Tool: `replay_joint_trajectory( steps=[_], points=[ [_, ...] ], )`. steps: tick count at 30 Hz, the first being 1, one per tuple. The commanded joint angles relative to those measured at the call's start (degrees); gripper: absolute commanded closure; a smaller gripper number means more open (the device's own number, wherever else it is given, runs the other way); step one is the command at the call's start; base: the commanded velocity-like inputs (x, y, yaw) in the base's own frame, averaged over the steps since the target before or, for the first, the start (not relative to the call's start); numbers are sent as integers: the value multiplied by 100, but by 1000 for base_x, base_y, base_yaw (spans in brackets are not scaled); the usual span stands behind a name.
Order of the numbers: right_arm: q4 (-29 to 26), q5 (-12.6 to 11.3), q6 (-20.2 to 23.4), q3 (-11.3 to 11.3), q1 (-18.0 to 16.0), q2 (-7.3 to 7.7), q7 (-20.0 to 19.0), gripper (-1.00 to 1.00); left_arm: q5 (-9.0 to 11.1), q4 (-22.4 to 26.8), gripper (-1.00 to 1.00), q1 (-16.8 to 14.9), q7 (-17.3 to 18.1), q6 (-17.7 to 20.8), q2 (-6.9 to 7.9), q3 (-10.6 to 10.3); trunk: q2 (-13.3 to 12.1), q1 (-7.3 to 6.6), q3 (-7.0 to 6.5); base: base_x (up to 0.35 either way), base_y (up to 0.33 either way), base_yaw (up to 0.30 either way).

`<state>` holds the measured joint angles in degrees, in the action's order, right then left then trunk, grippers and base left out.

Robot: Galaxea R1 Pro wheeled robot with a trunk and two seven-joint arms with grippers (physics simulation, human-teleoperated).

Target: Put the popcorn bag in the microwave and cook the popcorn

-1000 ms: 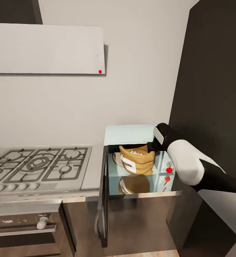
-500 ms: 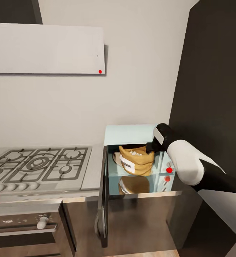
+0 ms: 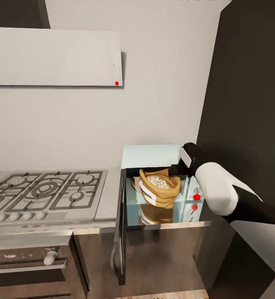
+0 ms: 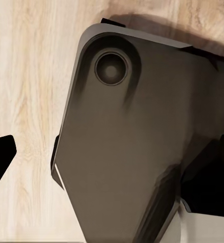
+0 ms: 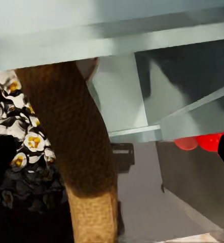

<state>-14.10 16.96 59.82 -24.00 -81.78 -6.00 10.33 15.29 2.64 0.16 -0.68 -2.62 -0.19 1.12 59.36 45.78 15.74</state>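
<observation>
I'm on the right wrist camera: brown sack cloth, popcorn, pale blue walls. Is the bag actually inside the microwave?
Observer: Yes. From the head view, the popcorn bag is within the microwave's open cavity, near the front, tipped so its mouth faces outward.
Operator: Where is the door?
Observer: The door is swung fully open on the left side, edge-on to the head camera and well apart from the bag.
Operator: And my gripper relative to the bag?
Observer: The right gripper sits at the bag's upper right rim, just under the cavity's top edge. I cannot tell if it is shut on the rim.
</observation>
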Motion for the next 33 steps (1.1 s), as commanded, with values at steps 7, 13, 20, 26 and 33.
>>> replay_joint_trajectory(
  steps=[7,13,20,26,33],
  points=[
    [-14,44,18,-60,-4,-22,-63,-100,18,10,-100,2,-24,-10,-11,11,5,-2,6,-319,0,0],
    [-1224,71,18,-14,-4,-18,-1715,-100,18,10,-100,2,-24,-10,-11,11,5,-2,6,-344,0,0],
    [-1655,801,18,34,952,93,-2311,-100,18,12,-100,2,-20,-10,-1,8,5,-2,6,-290,0,0],
    [-1623,1293,-250,42,2041,61,-2346,-100,18,9,-100,2,-20,-10,1,2,5,-2,6,-30,0,0],
    [-1348,1252,-2515,64,2130,-42,-3290,-100,18,10,-100,2,-20,-10,1,2,5,-2,6,0,0,0]
  ],
)
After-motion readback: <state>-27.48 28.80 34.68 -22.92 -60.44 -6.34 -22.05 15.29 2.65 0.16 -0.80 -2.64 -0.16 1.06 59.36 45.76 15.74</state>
